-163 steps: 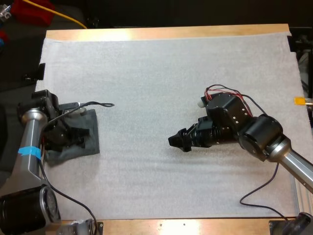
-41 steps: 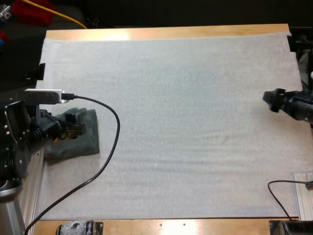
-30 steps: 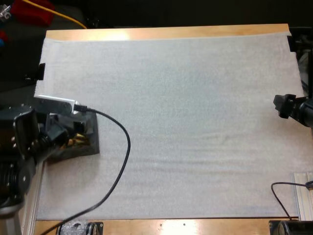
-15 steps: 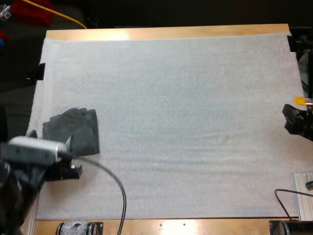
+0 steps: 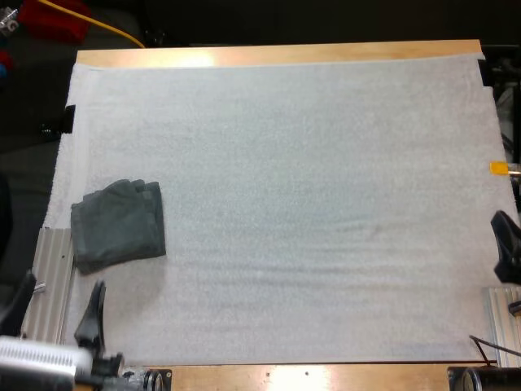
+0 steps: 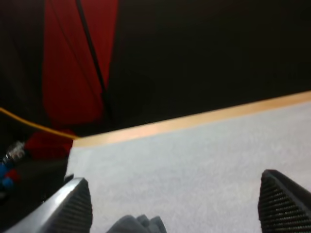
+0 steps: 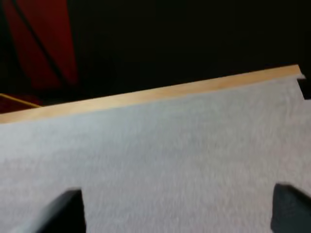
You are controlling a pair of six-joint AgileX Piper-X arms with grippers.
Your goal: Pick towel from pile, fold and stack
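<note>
Dark towel (image 5: 118, 224) near the left edge of the white mat (image 5: 309, 204). Left gripper (image 6: 175, 206) spread wide, well above its level; right gripper (image 7: 177, 211) likewise apart, over mat.

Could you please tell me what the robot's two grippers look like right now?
The left gripper has two black fingers covered in a fine ribbed, cross-hatched texture; one has a pale grey, metallic-looking outer side. The right gripper has two plain dark, blocky fingers with no visible markings.
</note>
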